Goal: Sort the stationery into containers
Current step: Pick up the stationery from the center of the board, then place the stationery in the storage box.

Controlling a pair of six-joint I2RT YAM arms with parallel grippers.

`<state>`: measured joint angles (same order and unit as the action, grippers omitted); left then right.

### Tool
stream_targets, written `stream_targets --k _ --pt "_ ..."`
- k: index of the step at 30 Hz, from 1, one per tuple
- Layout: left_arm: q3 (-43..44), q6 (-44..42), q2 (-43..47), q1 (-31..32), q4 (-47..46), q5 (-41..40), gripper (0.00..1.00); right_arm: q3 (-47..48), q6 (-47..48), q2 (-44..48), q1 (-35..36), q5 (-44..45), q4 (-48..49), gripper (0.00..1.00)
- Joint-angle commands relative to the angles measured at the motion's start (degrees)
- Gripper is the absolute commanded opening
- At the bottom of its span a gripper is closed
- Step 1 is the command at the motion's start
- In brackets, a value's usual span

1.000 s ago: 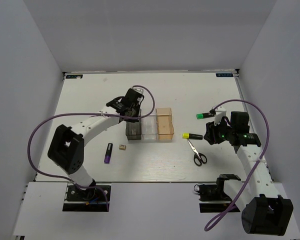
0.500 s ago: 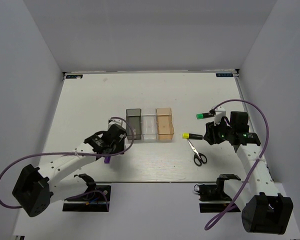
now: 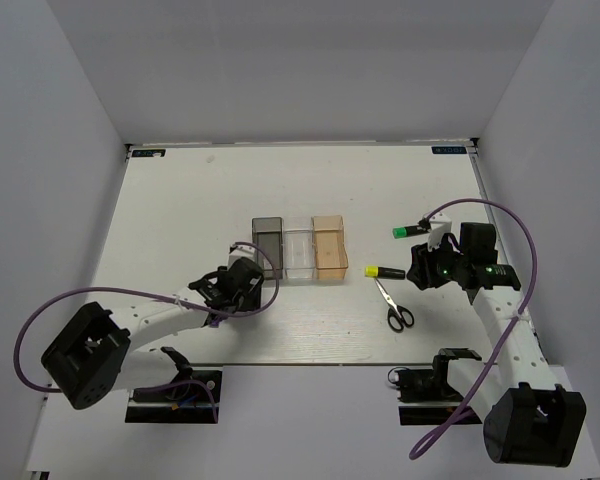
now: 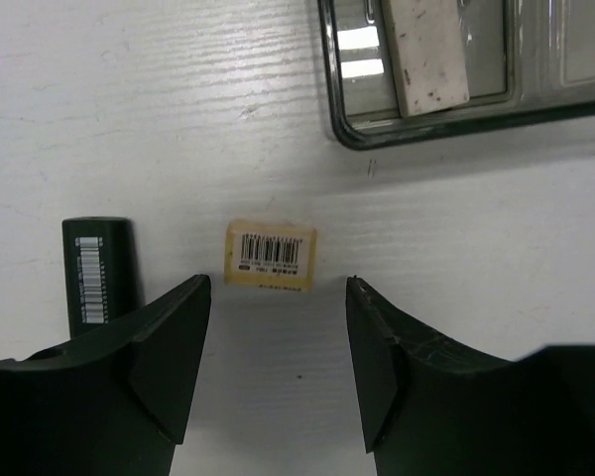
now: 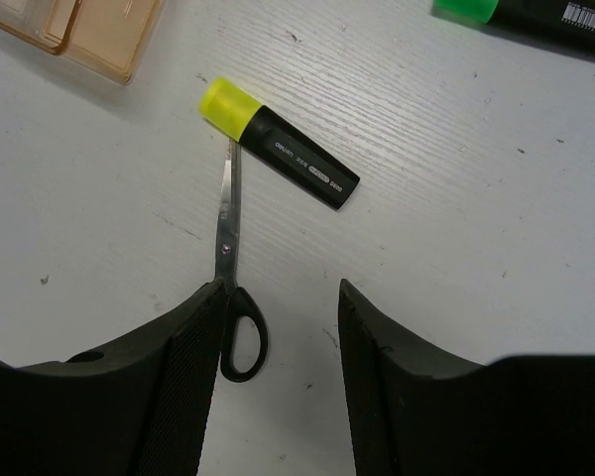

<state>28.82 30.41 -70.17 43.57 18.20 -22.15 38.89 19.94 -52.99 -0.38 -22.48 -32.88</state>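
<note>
My left gripper (image 4: 278, 290) hangs spread over the tan eraser (image 4: 270, 256), just in front of the grey bin (image 4: 426, 127). Well right of that bin, my right gripper (image 5: 281, 288) gapes above the scissors (image 5: 230, 258) and yellow-capped marker (image 5: 278, 157).

cut off, 1 o'clock: green-capped marker (image 5: 521, 12), grey bin (image 4: 426, 126) | hidden, 7 o'clock: scissors (image 5: 223, 248), one handle loop behind right gripper (image 5: 280, 288)

Left gripper (image 4: 278, 299) agape — right gripper (image 5: 280, 297) too.
</note>
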Motion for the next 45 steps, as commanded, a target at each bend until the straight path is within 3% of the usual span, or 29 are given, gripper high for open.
stream_targets --k 1,9,11,12,13,17,19,21,23,24,25,26,27,28,29,30,31,32,33,36,41,42,43,45 --pt "-0.3 -0.6 -1.4 -0.9 -4.9 -1.0 0.68 1.7 0.2 0.0 -0.2 -0.5 0.6 0.52" --pt "-0.9 0.1 -4.4 -1.4 -7.1 -2.6 0.65 1.5 0.3 -0.3 -0.3 -0.4 0.5 0.54" --pt "-1.6 -0.1 -4.2 -1.6 -7.4 -2.6 0.58 1.6 0.3 -0.3 -0.3 -0.3 0.5 0.54" --pt "-1.7 0.1 -3.8 -1.6 -7.4 -2.7 0.50 1.6 0.2 -0.4 -0.3 -0.4 0.7 0.54" --pt "-1.7 -0.1 -3.8 -1.6 -7.1 -2.2 0.33 1.7 0.2 -0.3 -0.3 -0.2 0.7 0.54" --pt "-0.5 0.4 0.6 0.3 -3.1 -2.3 0.10 1.6 0.2 -0.2 -0.3 0.0 0.5 0.54" --pt "2.8 0.6 4.9 2.3 1.7 -2.0 0.09 1.5 0.1 -0.2 -0.3 -0.2 0.7 0.55" --pt "7.0 0.5 7.1 5.0 4.3 -2.9 0.09 1.4 0.3 -0.4 -0.3 -0.2 0.7 0.67" --pt "11.9 -0.5 6.7 5.6 7.8 -2.7 0.09 1.9 0.4 -0.8 -0.2 -0.2 0.6 0.70" --pt "14.6 -1.0 6.0 5.6 8.1 -2.4 0.09 2.0 0.5 -0.7 -0.2 -0.3 0.4 0.60" --pt "17.1 -3.0 4.7 5.5 8.0 -2.5 0.09 2.1 0.4 -1.0 -0.1 -0.5 0.1 0.43" --pt "19.6 -3.5 4.0 4.4 7.9 -2.5 0.09 2.1 0.6 -0.9 -0.1 -0.9 -0.2 0.11" --pt "20.7 -3.9 2.1 4.0 7.9 -2.3 0.09 2.0 0.4 -0.6 -0.2 -0.7 -0.3 0.02" --pt "23.2 -5.2 0.9 2.8 7.7 -1.7 0.10 1.7 0.4 -0.4 -0.3 -0.7 0.2 0.00" --pt "24.4 -5.5 -3.1 2.1 7.9 -1.1 0.10 1.5 0.4 -0.4 -0.3 -0.3 0.5 0.04" --pt "26.7 -6.4 -4.6 -0.2 8.3 -0.8 0.11 1.4 0.4 -0.2 -0.3 -0.2 0.8 0.15" --pt "29.2 -6.7 -6.0 -0.9 8.4 0.5 0.13 1.3 0.4 0.0 -0.3 0.1 0.8 0.33" --pt "31.3 -6.8 -10.4 -1.6 9.4 1.2 0.14 1.4 0.4 0.0 -0.4 0.3 0.8 0.58" --pt "32.3 -7.6 -11.6 -3.0 9.6 2.0 0.14 1.6 0.3 0.1 -0.3 0.5 0.8 0.65" --pt "36.0 -8.3 -16.7 -3.7 11.1 2.6 0.20 1.6 0.4 -0.1 -0.4 0.8 0.8 0.70" --pt "37.6 -8.4 -20.3 -4.1 11.5 1.9 0.39 1.6 0.2 -0.2 -0.4 1.4 1.0 0.73" --pt "37.8 -8.3 -20.6 -4.4 11.8 1.8 0.44 1.7 -0.1 -0.4 -0.3 2.2 1.2 0.83" --pt "38.3 -8.4 -20.7 -4.5 11.8 1.9 0.53 1.7 -0.1 -0.5 -0.3 2.6 1.6 0.85" --pt "38.9 -8.6 -21.3 -4.6 11.8 1.9 0.57 2.1 0.0 -1.6 -0.2 4.8 2.8 0.90"
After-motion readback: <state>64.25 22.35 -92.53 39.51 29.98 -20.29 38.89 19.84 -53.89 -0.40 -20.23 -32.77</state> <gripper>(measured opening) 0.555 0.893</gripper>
